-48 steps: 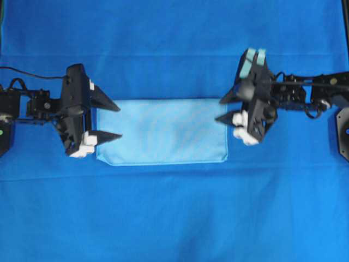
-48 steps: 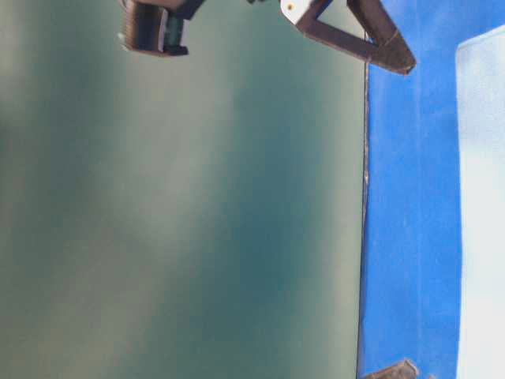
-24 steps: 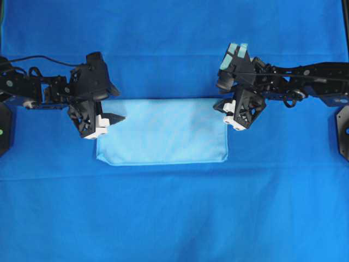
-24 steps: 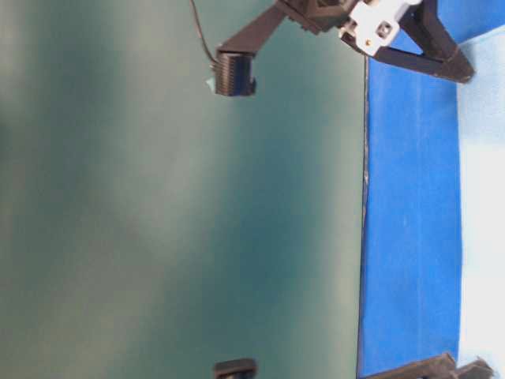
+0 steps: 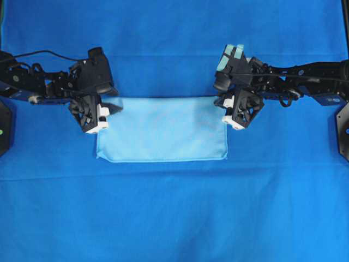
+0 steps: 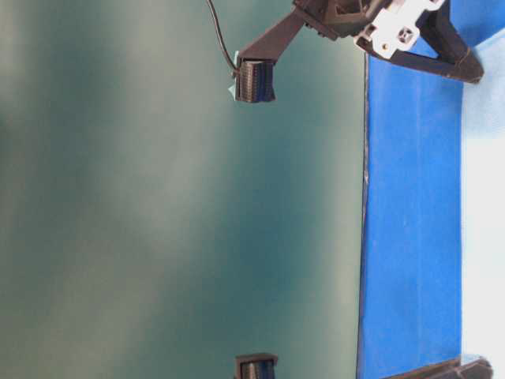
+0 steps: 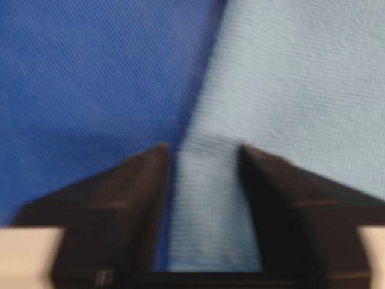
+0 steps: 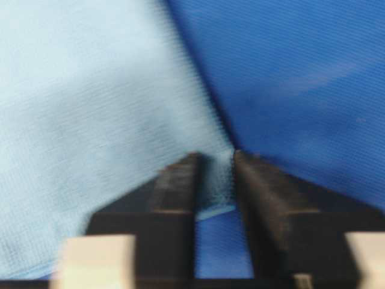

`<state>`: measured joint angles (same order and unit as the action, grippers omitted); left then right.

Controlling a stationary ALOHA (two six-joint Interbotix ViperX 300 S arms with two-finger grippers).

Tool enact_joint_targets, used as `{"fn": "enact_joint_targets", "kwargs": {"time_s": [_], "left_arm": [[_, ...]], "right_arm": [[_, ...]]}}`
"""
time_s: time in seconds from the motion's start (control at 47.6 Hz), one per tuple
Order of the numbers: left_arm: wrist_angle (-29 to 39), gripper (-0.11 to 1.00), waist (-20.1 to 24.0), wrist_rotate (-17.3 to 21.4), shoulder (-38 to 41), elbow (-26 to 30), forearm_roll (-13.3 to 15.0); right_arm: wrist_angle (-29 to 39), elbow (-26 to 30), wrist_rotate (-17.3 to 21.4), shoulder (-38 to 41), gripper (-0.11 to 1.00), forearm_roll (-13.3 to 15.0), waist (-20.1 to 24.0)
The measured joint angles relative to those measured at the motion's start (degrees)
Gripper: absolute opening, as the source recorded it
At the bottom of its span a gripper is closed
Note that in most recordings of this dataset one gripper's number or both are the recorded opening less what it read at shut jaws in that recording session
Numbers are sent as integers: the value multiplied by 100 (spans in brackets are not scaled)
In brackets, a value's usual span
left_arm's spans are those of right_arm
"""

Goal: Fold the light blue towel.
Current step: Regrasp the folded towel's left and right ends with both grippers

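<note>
Your surface (image 5: 174, 218) is covered edge to edge by a royal-blue cloth (image 5: 163, 38), and you can see its near edge as a straight vertical line in the table-level view, with a blurred green backdrop (image 6: 158, 197) beyond it.

The light blue towel (image 5: 163, 130) lies flat near the middle of the surface, a wide rectangle with its long sides running left to right. Its lower edge looks rounded and doubled, like a fold, with the two lower corners softly curved.

Your left arm (image 5: 38, 87) comes in from the left edge of the surface and your right arm (image 5: 305, 84) from the right edge, both low over the cloth.

The left hand (image 7: 201, 156) sits at the towel's upper left corner. Your left wrist view shows a strip of light blue fabric running up between the two dark fingers (image 7: 126, 198), which have drawn in around it, so it is grasping the towel.

The right hand (image 8: 215, 159) sits at the upper right corner. There the corner tip of the towel is pinched up between narrowly set fingers (image 8: 174, 186), with the royal-blue cloth showing underneath.
</note>
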<state>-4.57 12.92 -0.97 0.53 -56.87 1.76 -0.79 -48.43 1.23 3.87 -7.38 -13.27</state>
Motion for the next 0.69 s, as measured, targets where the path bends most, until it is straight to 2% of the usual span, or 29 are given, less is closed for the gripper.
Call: {"fn": "enact_joint_targets", "kwargs": {"time_s": [0.084,0.147,0.421,0.568,0.694], "left_arm": [[176,11,-18,26,0,70,0],[237,2,-26,44,9,105,0],[431,1,-26,62,-35,185,0],[984,1,-18,53,-316,299,0],[1714,1,-18,35,-879,492,0]], "right_arm": [[0,0,-18,0,2,18,79],[9,9,-26,0,2,18,97],[18,18,-9,-62,2,26,79],[158,18,-9,-431,2,26,35],[519,26,18,-1002,2,35,35]]}}
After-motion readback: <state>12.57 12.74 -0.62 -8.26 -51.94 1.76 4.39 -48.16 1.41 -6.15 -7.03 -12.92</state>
